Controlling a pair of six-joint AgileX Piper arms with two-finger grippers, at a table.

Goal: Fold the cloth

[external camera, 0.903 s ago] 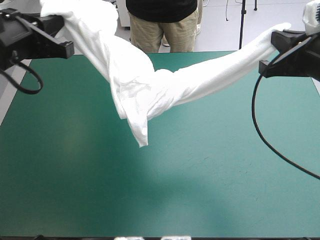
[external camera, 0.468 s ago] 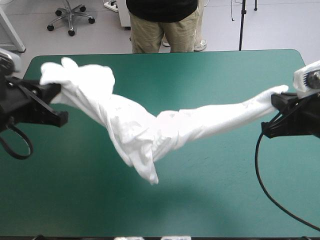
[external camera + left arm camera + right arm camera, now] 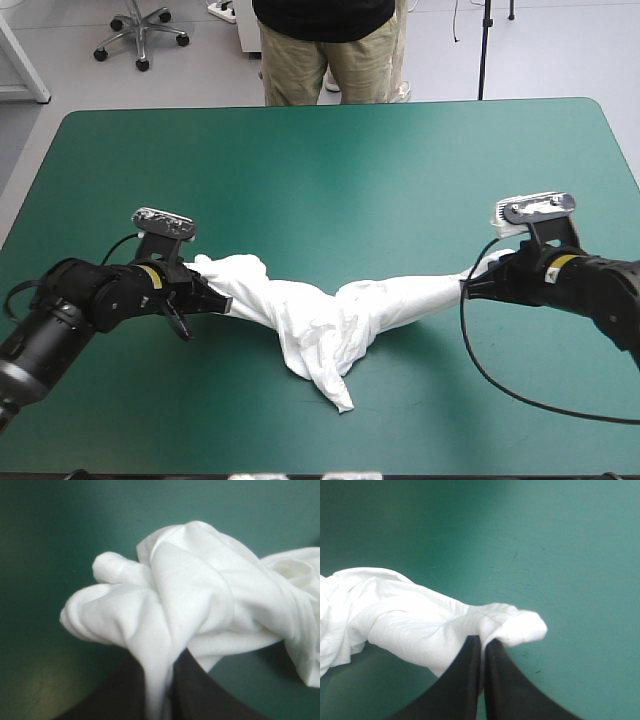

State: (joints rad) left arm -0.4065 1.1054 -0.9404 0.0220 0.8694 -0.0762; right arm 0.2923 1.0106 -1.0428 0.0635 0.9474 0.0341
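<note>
The white T-shirt [image 3: 330, 320] is strung in a twisted rope between my two grippers, low over the teal-green table [image 3: 330, 170], its bunched middle sagging onto the cover toward the near edge. My left gripper [image 3: 212, 298] is shut on the T-shirt's left end; in the left wrist view the T-shirt [image 3: 190, 600] bulges in thick folds above the left gripper [image 3: 160, 680]. My right gripper [image 3: 472, 285] is shut on the right end; in the right wrist view a rolled T-shirt [image 3: 420, 625] end pokes just past the right gripper [image 3: 482, 645].
The right arm's black cable loops in the air over the front right. The far half of the table [image 3: 320, 150] shows bare teal-green cover.
Both arms have come down and toward the near edge with the T-shirt. It hung high in the air earlier; now its middle rests on the table.
</note>
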